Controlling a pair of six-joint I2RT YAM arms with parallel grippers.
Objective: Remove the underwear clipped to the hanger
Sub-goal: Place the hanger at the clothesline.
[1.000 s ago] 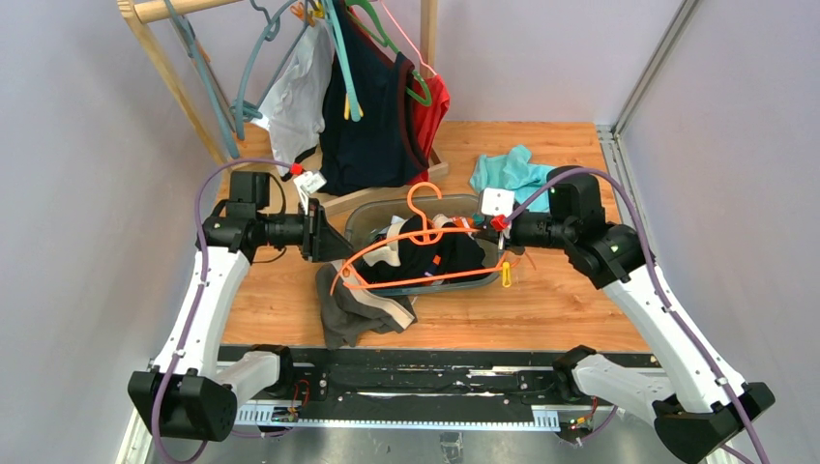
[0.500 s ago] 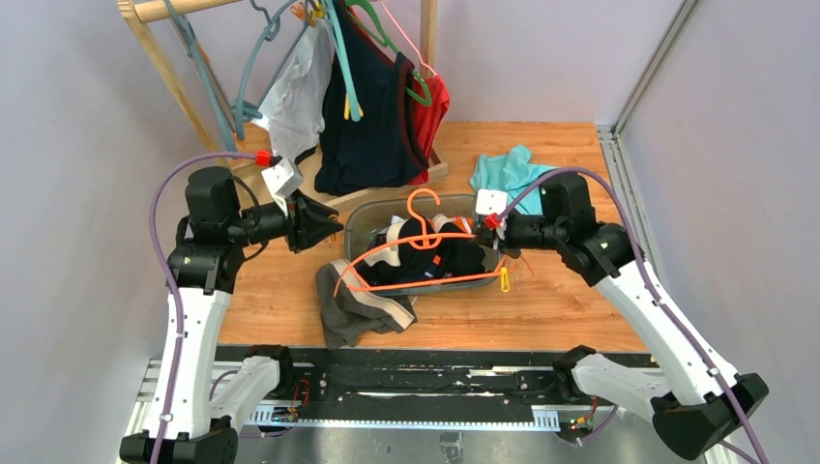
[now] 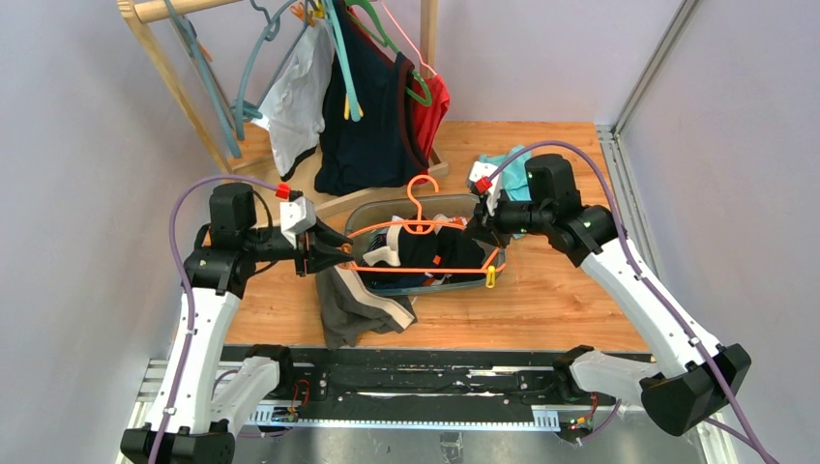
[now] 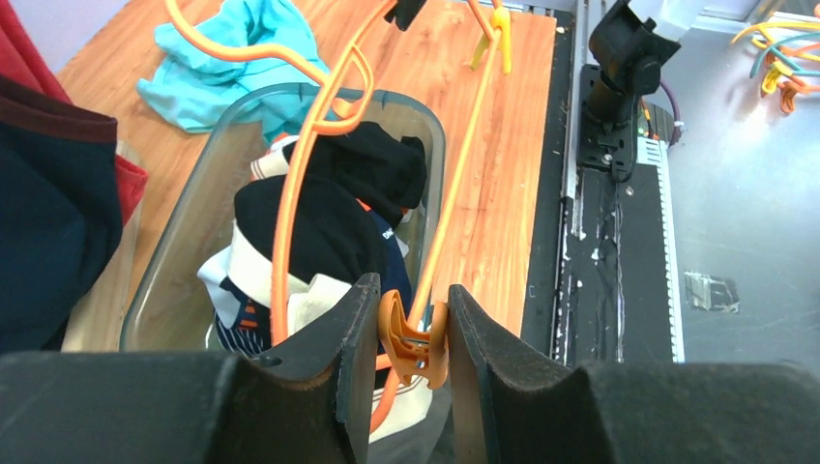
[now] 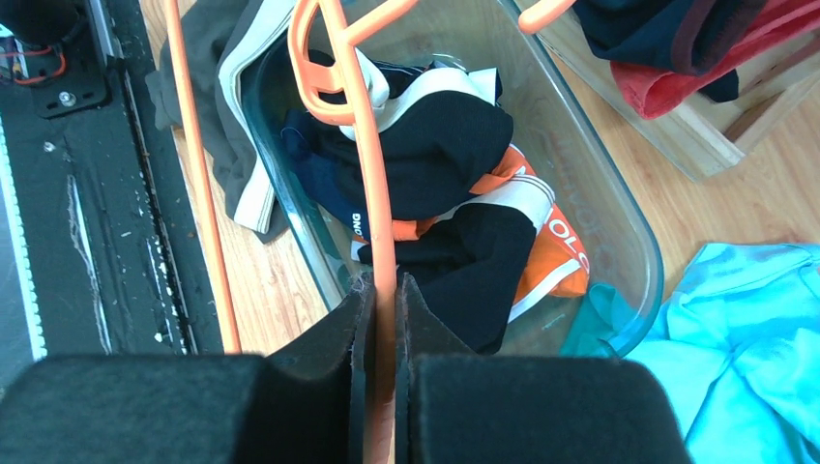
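While the orange hanger point(image 3: 418, 228) is held above the clear bin point(image 3: 360, 215), underwear point(image 5: 445, 145) lies heaped inside.
Left jaws clenched on the hanger's orange clip point(image 4: 411, 338); right jaws clamped on its bar. Orange waistband point(image 5: 556, 251) bears white letters, seemingly "OLO", rest hidden. One grey-brown pair point(image 3: 358, 309) with a beige band lies on the surface point(image 3: 561, 300) beside the bin; teal cloth point(image 5: 745, 319) beyond; navy tank top point(image 3: 372, 126) hangs behind.

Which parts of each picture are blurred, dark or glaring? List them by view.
Top view: even light, soft shadows, all sharp. Left wrist view: left end effector dark and soft up close, bin beyond crisp. Right wrist view: right end effector a dark blur, hanger softening near it.
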